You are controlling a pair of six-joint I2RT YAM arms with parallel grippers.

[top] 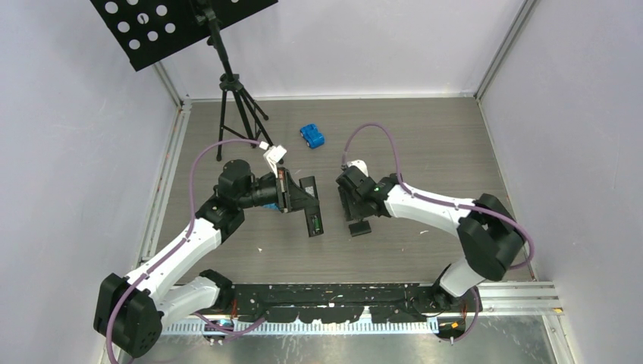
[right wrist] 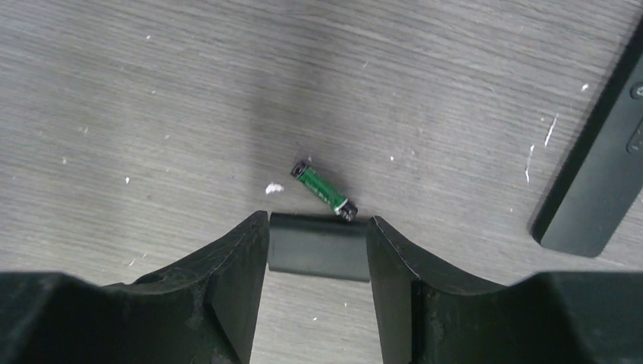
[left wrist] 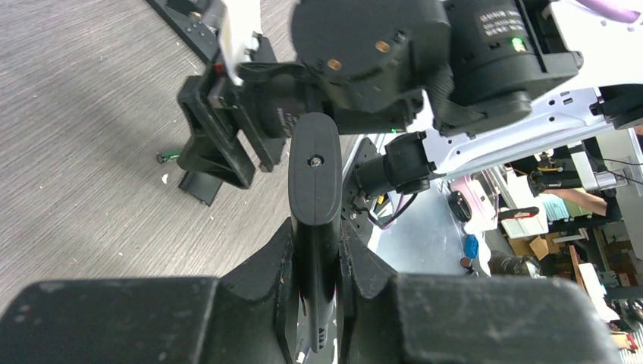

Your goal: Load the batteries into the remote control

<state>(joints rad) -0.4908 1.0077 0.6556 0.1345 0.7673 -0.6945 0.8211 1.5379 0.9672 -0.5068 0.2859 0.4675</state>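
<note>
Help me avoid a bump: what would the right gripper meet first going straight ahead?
The right gripper is closing on a black cover; just past it lies the green battery, probably hit first.

The top camera looks down from above and behind the arms (top: pixel 189 243) over the whole table (top: pixel 440 144). The left wrist camera looks closely along the remote control (left wrist: pixel 315 174) toward the right arm (left wrist: pixel 485 53). The right wrist camera faces straight down near the table, sharing the remote control and a black cover (right wrist: pixel 318 246) with the top view.
</note>
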